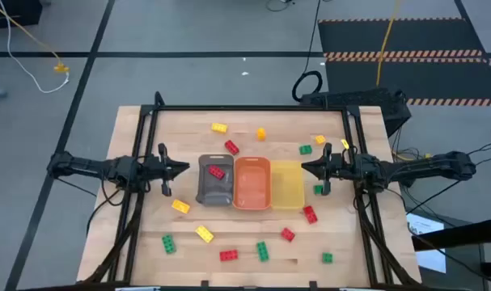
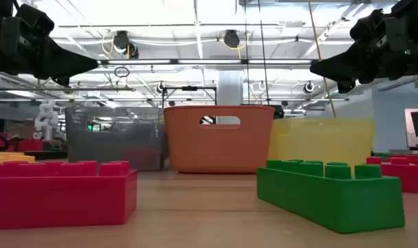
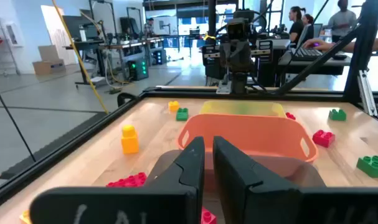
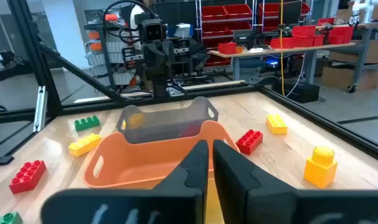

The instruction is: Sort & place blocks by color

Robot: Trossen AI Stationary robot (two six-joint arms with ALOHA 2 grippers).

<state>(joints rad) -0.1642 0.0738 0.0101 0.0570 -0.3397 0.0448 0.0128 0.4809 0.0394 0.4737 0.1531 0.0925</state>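
sorting appears barely begun: one red block lies in the grey tray, while the orange tray and yellow tray beside it look empty, the three standing side by side at the middle of the table. the left gripper hovers over the table's left side, just beside the grey tray, its fingers drawn to a narrow gap and holding nothing; the right gripper mirrors it over the right side, just beside the yellow tray, equally narrow and empty. the rest of the blocks lie scattered around the trays (most toward the near edge). a yellow block sits near the left gripper, its long axis running diagonally toward the near-right corner; another yellow block lies closer to the near edge on much the same slant. a green block by the near edge points roughly from near edge to far edge, and a red one beside it lies along that edge. near the right gripper a small green block sits just off the yellow tray, with a red block a little nearer the near edge, set diagonally. by this reading the step in hand is choosing a first pick; the next move likely calls for either gripper to spread its fingers, turn to cross a block's short side, and come down over it.
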